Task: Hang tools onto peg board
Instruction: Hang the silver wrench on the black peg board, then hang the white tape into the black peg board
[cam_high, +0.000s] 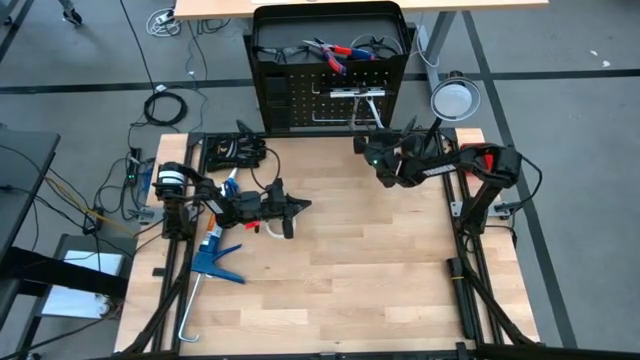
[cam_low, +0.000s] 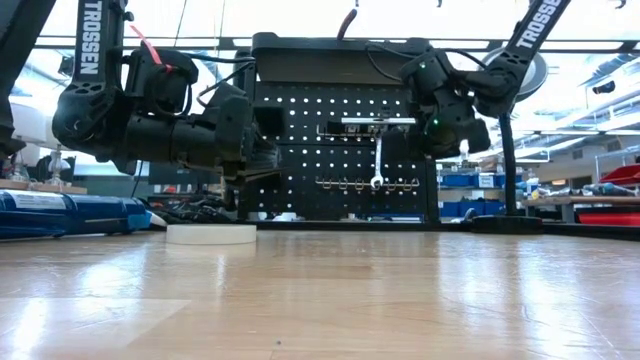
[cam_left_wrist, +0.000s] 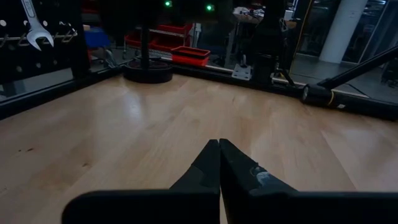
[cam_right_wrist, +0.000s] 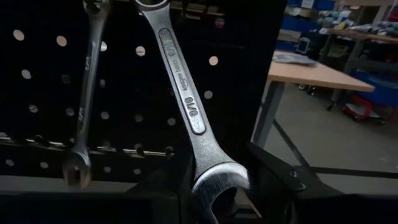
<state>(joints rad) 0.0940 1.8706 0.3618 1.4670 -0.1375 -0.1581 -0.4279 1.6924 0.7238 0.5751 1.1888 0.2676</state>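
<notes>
The black peg board (cam_low: 330, 150) stands at the table's far edge, and one small silver wrench (cam_right_wrist: 84, 93) hangs on it from its upper end. My right gripper (cam_high: 365, 142) is right in front of the board, shut on a larger silver wrench (cam_right_wrist: 183, 93). My left gripper (cam_left_wrist: 219, 149) is shut and empty, low over the table's left middle (cam_high: 297, 207). A white tape roll (cam_low: 211, 234) lies flat on the table near it. Red-handled pliers (cam_high: 335, 50) lie in the top of the board's box frame. My right gripper pinches the larger wrench's open-jaw end (cam_right_wrist: 217, 183) between its two fingers. The fingers come level from the table's near side toward the board. The wrench stands nearly upright and slightly tilted, its ring end (cam_right_wrist: 149, 5) up against the board and clear of the table.
The blue caulking gun (cam_high: 215, 260) lies at the table's left edge. Dark items (cam_high: 235, 150) sit at the far left corner. A round lamp (cam_high: 455, 98) on a black stand is at the far right. Bare wood (cam_high: 380, 260) fills the middle and near part.
</notes>
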